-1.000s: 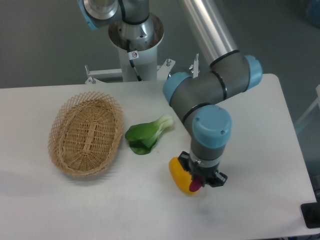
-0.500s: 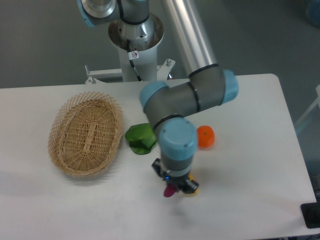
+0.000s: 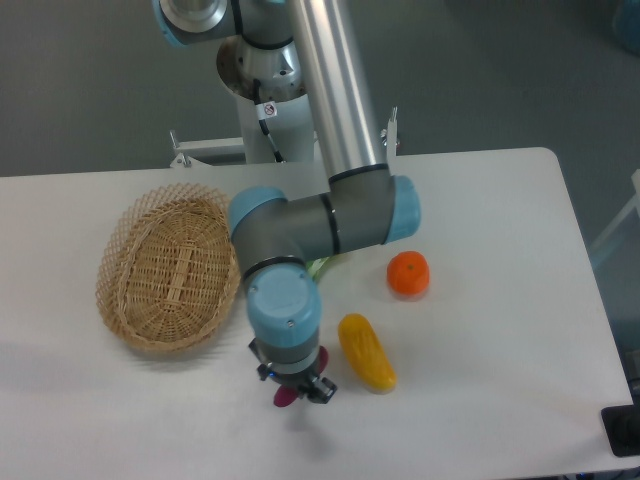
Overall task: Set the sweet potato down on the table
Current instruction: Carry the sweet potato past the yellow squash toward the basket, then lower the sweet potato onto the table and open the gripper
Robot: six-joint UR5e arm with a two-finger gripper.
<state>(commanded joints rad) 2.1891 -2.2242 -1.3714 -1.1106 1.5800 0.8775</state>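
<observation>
My gripper [image 3: 293, 388] points down over the front middle of the white table [image 3: 500, 400]. It is shut on the sweet potato [image 3: 284, 397], a small magenta piece whose end sticks out below the fingers. The sweet potato hangs just above the tabletop; most of it is hidden by the wrist. I cannot tell whether it touches the surface.
A yellow oblong vegetable [image 3: 366, 352] lies just right of the gripper. A round orange fruit [image 3: 409, 274] sits beyond it. An oval wicker basket [image 3: 170, 267] stands at the left. A green leafy vegetable [image 3: 318, 266] is mostly hidden behind the arm.
The arm has swung left with the sweet potato, from beside the yellow vegetable to a spot left of it. The orange fruit and yellow vegetable are now uncovered.
</observation>
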